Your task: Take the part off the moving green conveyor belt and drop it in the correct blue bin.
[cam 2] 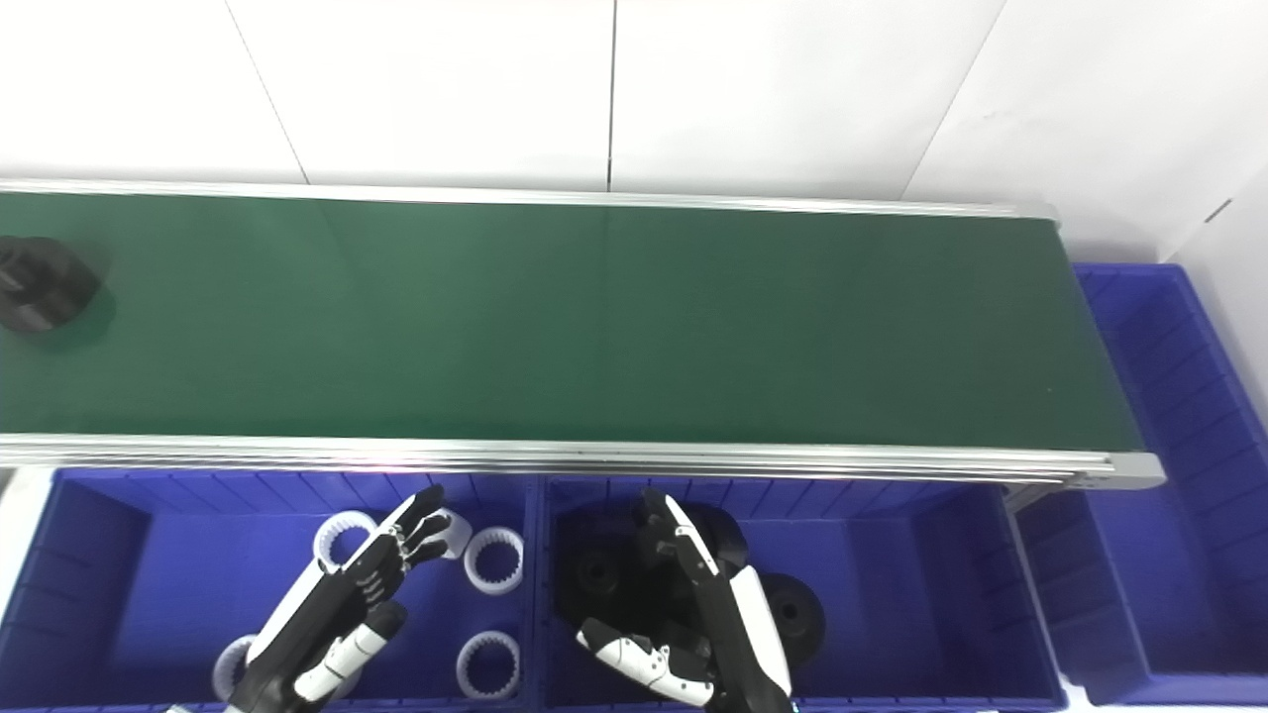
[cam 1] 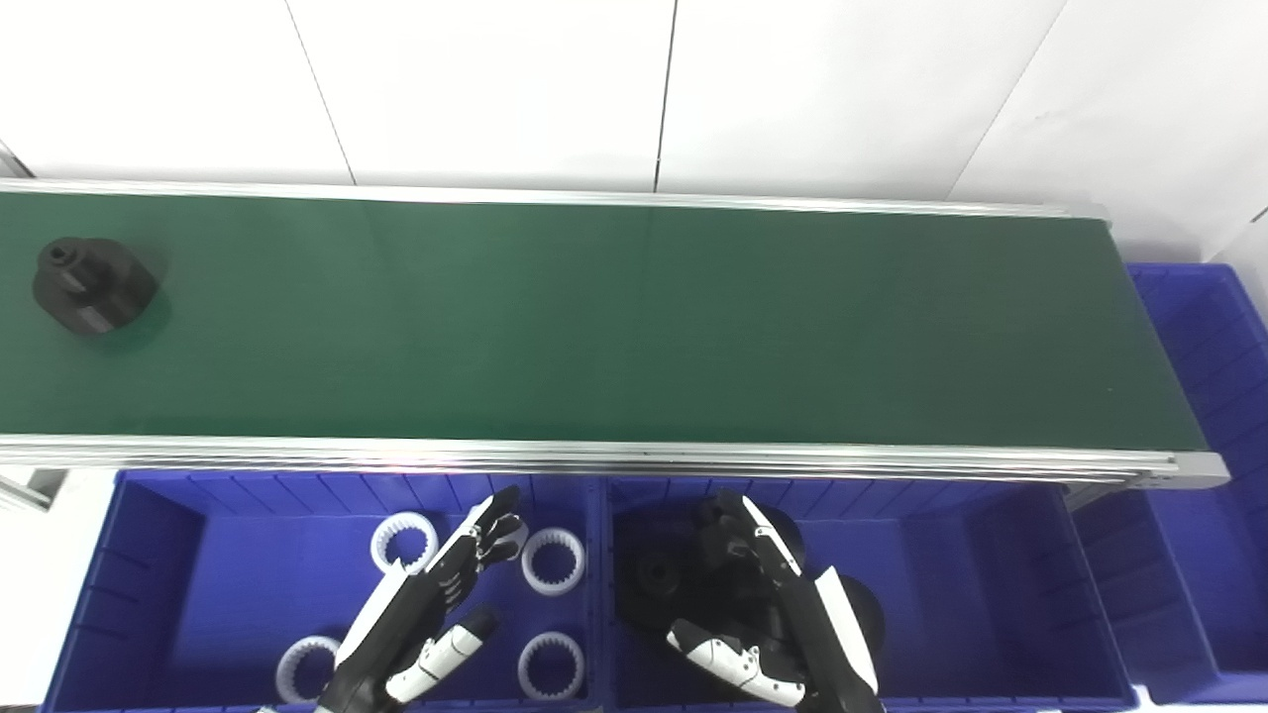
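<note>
The green conveyor belt runs from the left edge of the view and ends short of the right edge, and the 1 part on it, a black part, sits at the far left end, well apart from both hands; in the right eye view it is partly cut off by the picture edge. Principal risk: the belt moves, so a reach timed late or early would likely close on bare belt or knock the part sideways instead of seating it in the palm. Secondary risk: mis-sorting. The left blue bin holds white toothed rings, while the middle blue bin holds black parts similar in colour and shape to the one on the belt, so the middle bin appears to be the correct destination; a release over the divider between the 2 bins could send the part to the wrong side. A third blue bin stands at the belt's right end; an unpicked part would probably run off into it. Pose: both arms enter from the bottom edge and both hands hover low over the bins, below the belt's near rail. The left hand is over the ring bin, fingers extended and spread, thumb apart, holding nothing. The right hand is over the black parts, fingers extended forward, thumb splayed to the left, also empty. Neither hand is yet raised to belt height.
</note>
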Motion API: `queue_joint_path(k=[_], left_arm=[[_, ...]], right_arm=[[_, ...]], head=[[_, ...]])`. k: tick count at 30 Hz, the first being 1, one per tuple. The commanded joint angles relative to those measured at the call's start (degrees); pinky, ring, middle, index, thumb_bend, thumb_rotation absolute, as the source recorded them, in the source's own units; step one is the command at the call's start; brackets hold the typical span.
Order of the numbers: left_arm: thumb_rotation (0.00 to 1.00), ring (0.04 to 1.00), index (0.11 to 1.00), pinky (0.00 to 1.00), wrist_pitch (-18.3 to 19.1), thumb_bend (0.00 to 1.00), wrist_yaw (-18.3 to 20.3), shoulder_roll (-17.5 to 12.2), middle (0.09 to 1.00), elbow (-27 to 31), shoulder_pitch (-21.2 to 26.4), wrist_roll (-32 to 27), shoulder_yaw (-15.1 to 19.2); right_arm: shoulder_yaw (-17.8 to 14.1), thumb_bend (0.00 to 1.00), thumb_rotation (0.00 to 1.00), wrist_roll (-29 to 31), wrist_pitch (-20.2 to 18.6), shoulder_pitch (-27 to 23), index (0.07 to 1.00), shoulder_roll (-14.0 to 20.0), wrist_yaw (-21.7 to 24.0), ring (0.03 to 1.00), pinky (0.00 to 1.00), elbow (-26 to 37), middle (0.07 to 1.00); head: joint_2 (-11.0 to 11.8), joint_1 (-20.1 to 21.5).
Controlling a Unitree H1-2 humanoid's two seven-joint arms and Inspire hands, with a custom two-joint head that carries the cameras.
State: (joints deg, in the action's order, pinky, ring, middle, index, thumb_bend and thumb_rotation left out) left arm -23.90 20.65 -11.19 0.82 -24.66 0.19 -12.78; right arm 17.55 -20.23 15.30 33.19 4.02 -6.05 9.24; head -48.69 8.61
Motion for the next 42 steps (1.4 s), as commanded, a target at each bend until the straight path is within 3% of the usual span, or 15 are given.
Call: queue_joint_path(k=[1, 26, 32, 33, 35, 36, 38, 42], left_arm=[[0.84, 0.957, 0.977, 0.9, -1.92, 0.43, -0.65, -0.14, 0.995, 0.67, 0.5, -0.51, -0.04], [0.82, 0.959, 0.976, 0.9, -1.35, 0.41, -0.77, -0.38, 0.998, 0.75, 0.42, -0.33, -0.12], [0.79, 0.965, 0.962, 0.91, -2.6, 0.46, -0.74, 0.52, 0.991, -1.41, 0.34, -0.84, -0.93], [0.79, 0.959, 0.954, 0.9, -2.83, 0.48, -0.89, 0.9, 0.985, -2.01, 0.49, -0.55, -1.27], [0.73, 0.963, 0.937, 0.93, -2.99, 0.49, -1.32, 1.29, 0.975, -2.58, 0.64, 0.44, -1.88], [0.71, 0.959, 0.923, 0.92, -2.99, 0.5, -1.53, 1.34, 0.97, -2.61, 0.64, 0.9, -2.12], [0.69, 0.943, 0.908, 0.89, -3.01, 0.52, -1.95, 1.92, 0.961, -2.97, 0.8, 1.21, -2.51], [0.73, 0.963, 0.926, 0.91, -3.02, 0.54, -0.45, 1.14, 0.976, -5.69, 3.68, 1.01, -3.76]], right_arm=[[0.03, 0.79, 0.53, 0.59, 3.28, 0.6, 0.937, -0.44, -0.34, 0.907, 0.85, 0.41, 0.935], [-0.28, 0.77, 0.5, 0.62, 3.6, 0.34, 0.936, -0.48, -0.26, 0.902, 0.84, -0.73, 0.931], [-0.74, 0.76, 0.53, 0.11, 5.77, 0.14, 0.947, 0.93, -0.46, 0.9, 0.82, -2.82, 0.936], [-1.01, 0.76, 0.54, 0.52, 6.78, 0.05, 0.949, 1.25, -0.59, 0.901, 0.81, -3.71, 0.936], [-1.55, 0.75, 0.52, 1.3, 8.35, -0.23, 0.951, 1.63, -0.66, 0.909, 0.82, -5.3, 0.942], [-1.76, 0.74, 0.5, 1.57, 8.87, -0.37, 0.954, 1.74, -0.63, 0.915, 0.82, -5.88, 0.947], [-2.11, 0.71, 0.47, 2.39, 10.11, -0.89, 0.962, 2.08, -0.36, 0.927, 0.84, -7.19, 0.959], [-2.49, 0.71, 0.45, 4.3, 11.05, -1.75, 0.969, 2.29, 0.44, 0.936, 0.87, -9.03, 0.968]], head=[[-0.03, 0.16], [0.94, 0.07], [6.44, -9.82], [8.93, -13.2], [11.04, -15.75], [11.04, -15.75], [13.29, -18.05], [14.58, -18.73]])
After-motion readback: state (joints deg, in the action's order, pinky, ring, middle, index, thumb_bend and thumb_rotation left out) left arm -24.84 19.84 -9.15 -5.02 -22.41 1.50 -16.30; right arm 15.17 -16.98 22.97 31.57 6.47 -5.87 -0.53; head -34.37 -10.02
